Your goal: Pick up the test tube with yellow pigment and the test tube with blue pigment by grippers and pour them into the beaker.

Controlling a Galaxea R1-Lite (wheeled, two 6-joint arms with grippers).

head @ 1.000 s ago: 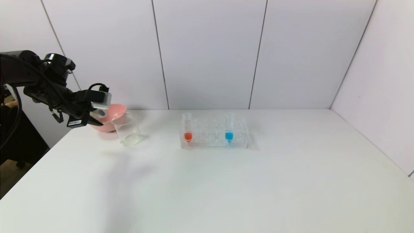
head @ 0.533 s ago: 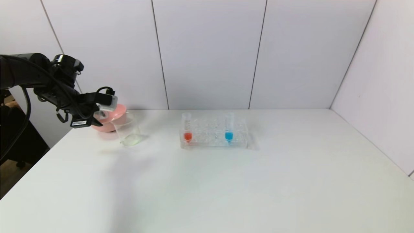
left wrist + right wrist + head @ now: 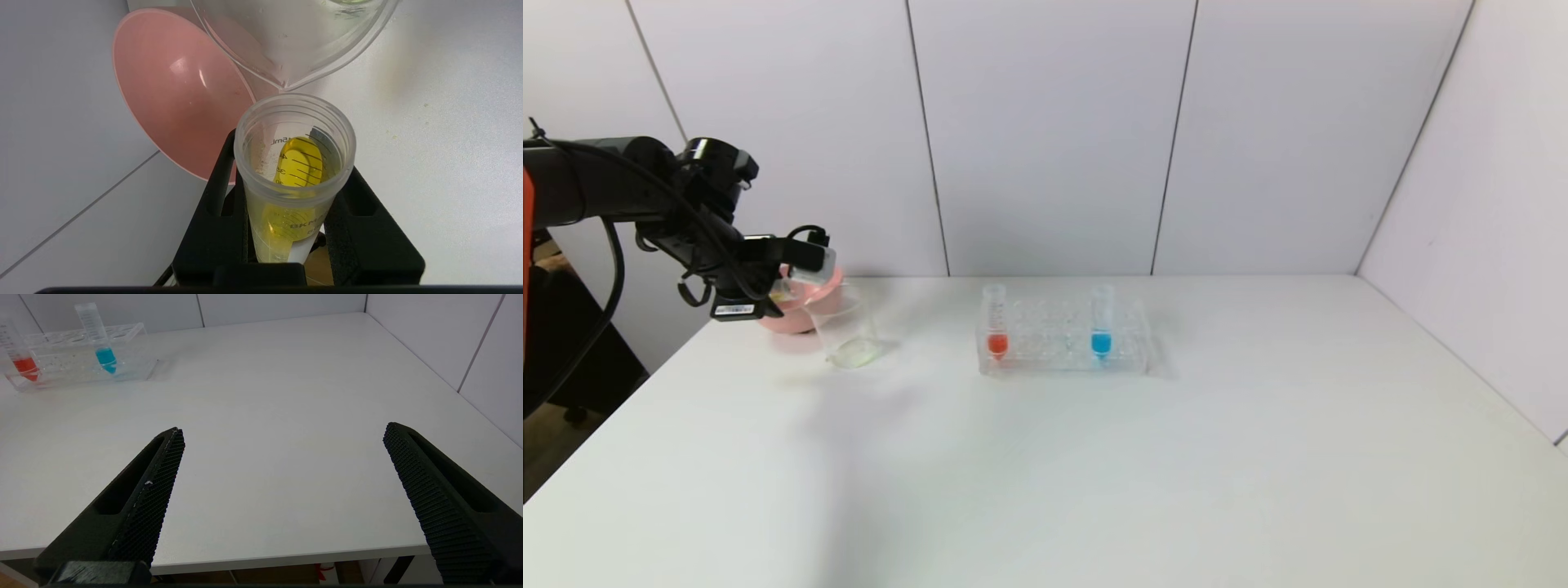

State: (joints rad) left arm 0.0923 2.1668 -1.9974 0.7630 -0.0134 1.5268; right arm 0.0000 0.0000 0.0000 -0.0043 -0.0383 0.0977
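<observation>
While the left gripper (image 3: 783, 296) hangs just beside the beaker (image 3: 848, 331), the head view shows the pink bowl (image 3: 805, 306) touching the beaker's far side and the tube rack (image 3: 1065, 336) well apart, holding the red-tipped tube (image 3: 996, 322) and the test tube with blue pigment (image 3: 1101, 321). Left wrist view: jaws clamped on the test tube with yellow pigment (image 3: 295, 171), tilted mouth-first toward the beaker's pour lip, apparently for pouring; the bowl crowds that approach. Right wrist view: the right gripper (image 3: 282, 498) idles with jaws wide apart, far from the beaker.
</observation>
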